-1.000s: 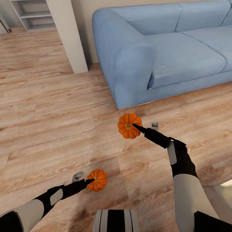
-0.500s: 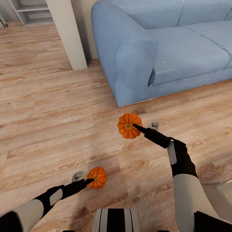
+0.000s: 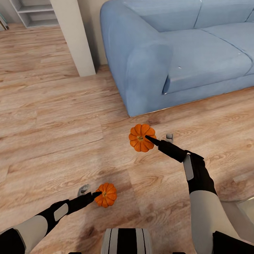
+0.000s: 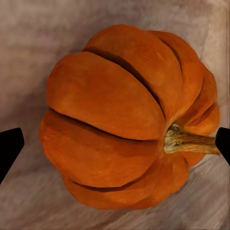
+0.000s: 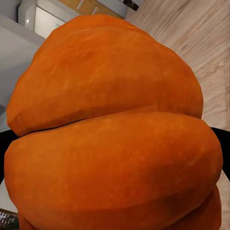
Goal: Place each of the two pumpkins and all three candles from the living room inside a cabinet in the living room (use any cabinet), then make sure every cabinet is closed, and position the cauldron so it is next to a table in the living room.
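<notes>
**Stock: two pumpkins, only one in hand**

Item 1. Pumpkin [image 3: 106, 195], small, orange, ribbed. It is between my left arm's open fingers [image 3: 100, 194], on the wooden floor [image 3: 53, 123] near my base. From the left wrist, this pumpkin [image 4: 127, 117] sits between two dark fingertips [image 4: 9, 146], stem pointing toward one of them; they flank it closely. I log these fingers as open around it.

Item 2. Second pumpkin [image 3: 141, 138], same kind, a little larger in the head view. It is on the tip of my right arm's fingers [image 3: 147, 138], held out ahead of me over the floor, near the front corner of the blue sofa [image 3: 176, 53]. From the right wrist, the second pumpkin [image 5: 115, 129] bulges close up, a dark finger at either edge. Fingers logged as closed on it.

Item 3. Surroundings. Pale pillar [image 3: 74, 38] left of the sofa; grey shelving [image 3: 33, 12] beyond it.
</notes>
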Available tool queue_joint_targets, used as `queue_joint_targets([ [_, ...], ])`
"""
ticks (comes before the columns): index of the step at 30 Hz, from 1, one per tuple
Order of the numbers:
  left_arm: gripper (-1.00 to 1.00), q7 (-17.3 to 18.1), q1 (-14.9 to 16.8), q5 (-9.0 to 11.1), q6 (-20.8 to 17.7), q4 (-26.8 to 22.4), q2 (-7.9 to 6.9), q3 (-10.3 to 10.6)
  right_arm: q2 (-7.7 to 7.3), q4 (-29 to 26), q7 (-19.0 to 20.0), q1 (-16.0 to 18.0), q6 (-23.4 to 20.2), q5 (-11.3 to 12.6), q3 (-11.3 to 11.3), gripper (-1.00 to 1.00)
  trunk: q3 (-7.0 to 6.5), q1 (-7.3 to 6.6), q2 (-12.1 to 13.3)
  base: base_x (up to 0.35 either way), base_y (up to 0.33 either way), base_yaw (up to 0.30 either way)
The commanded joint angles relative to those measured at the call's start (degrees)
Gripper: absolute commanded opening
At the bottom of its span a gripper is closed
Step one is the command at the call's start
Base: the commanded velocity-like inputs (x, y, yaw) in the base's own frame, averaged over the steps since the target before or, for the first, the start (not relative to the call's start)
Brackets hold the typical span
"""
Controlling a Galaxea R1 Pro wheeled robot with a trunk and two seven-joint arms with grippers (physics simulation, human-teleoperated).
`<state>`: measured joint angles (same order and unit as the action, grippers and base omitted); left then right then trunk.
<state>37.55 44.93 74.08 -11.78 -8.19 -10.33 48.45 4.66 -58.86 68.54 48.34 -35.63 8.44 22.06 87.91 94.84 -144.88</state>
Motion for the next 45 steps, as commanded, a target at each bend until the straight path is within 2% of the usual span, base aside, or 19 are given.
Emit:
queue_joint_targets([
  [1,1.0,-0.62,0.16,-0.03,-0.13,-0.02,0.1,-0.06,0.0,-0.01,0.02,0.0,-0.05,0.02,0.0,-1.0,0.0,0.0,0.0,0.0,0.0,0.0],
  [6,1.0,-5.57,0.5,-0.07,-0.42,-1.97,0.31,-0.19,0.0,-0.03,-0.07,0.0,-0.1,-0.05,-0.01,-1.0,0.0,0.0,0.0,0.0,0.0,0.0],
  [9,1.0,-7.37,0.51,-0.08,-0.43,-2.27,0.36,-0.2,0.0,-0.05,-0.71,0.0,-0.07,-0.01,-0.01,-1.0,0.0,0.0,0.0,0.0,0.0,0.0],
  [11,1.0,-10.93,0.47,-0.02,-0.44,-2.33,0.48,-0.2,0.01,-0.04,-0.87,0.0,-0.1,0.0,0.0,-1.0,0.0,0.0,0.0,0.0,0.0,0.0],
  [13,1.0,-12.62,0.43,-0.11,-0.41,-2.21,1.41,-0.2,0.0,-0.06,-1.06,0.0,-0.13,0.0,0.0,-1.0,0.0,0.0,0.0,0.0,0.0,0.0],
  [16,1.0,-13.27,0.43,-0.26,-0.36,-1.84,2.44,-0.13,0.0,-0.09,-1.11,0.0,-0.14,0.04,0.0,-1.0,0.0,0.0,0.0,0.0,0.0,0.0],
  [20,1.0,-17.12,0.36,-0.5,-0.27,-1.58,3.75,0.04,0.04,-0.11,-1.17,0.0,-0.14,0.01,0.0,-1.0,0.0,0.0,0.0,0.0,0.0,0.0],
  [25,1.0,-18.33,0.34,-0.6,-0.18,-1.56,5.04,0.15,0.07,-0.12,-1.43,0.0,-0.14,-0.02,-0.01,-1.0,-0.03,0.0,0.0,0.0,0.0,-0.019],
  [38,1.0,-17.95,0.34,-0.76,0.28,-2.31,5.35,0.4,0.08,-0.12,-1.56,0.0,-0.14,0.09,-0.07,-1.0,-0.59,0.0,0.0,0.0,0.0,-0.217],
  [39,-1.0,-17.81,0.34,-0.73,0.33,-2.36,5.37,0.44,0.08,-0.12,-1.56,0.0,-0.14,0.09,-0.07,-1.0,-0.59,0.0,0.0,0.0,0.0,-0.018],
  [45,-1.0,-14.85,0.34,-0.69,0.44,-2.44,5.03,0.55,0.08,-0.12,-1.57,0.0,-0.14,0.09,0.0,-1.0,-0.6,0.0,0.0,0.0,0.0,-0.004],
])
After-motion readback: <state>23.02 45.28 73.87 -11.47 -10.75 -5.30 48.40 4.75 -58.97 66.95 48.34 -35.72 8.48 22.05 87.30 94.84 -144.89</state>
